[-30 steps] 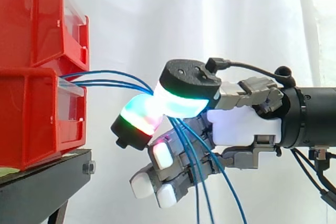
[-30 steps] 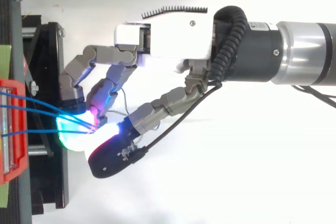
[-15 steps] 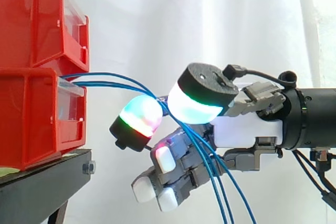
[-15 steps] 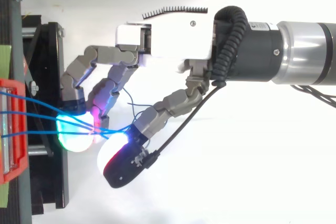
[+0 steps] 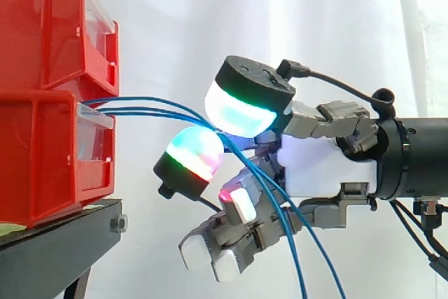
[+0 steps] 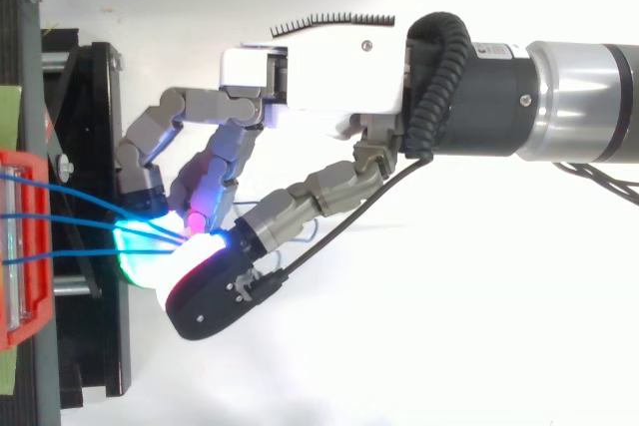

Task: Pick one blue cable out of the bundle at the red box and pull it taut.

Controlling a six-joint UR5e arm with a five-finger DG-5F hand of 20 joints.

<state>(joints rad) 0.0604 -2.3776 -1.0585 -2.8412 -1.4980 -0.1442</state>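
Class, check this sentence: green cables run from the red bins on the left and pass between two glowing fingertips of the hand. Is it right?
Not quite: the side view shows blue cables, not green ones. They run from the red bins on the left and pass between two glowing fingertips of the hand.

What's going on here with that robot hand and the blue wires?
A robot hand is working on the blue cables that come out of the lower red bin on the black stand. Its glowing pads are pinched on the cables where they converge; whether one has been singled out is unclear. The run from bin to hand curves slightly, not taut, and past the hand the cables hang down.
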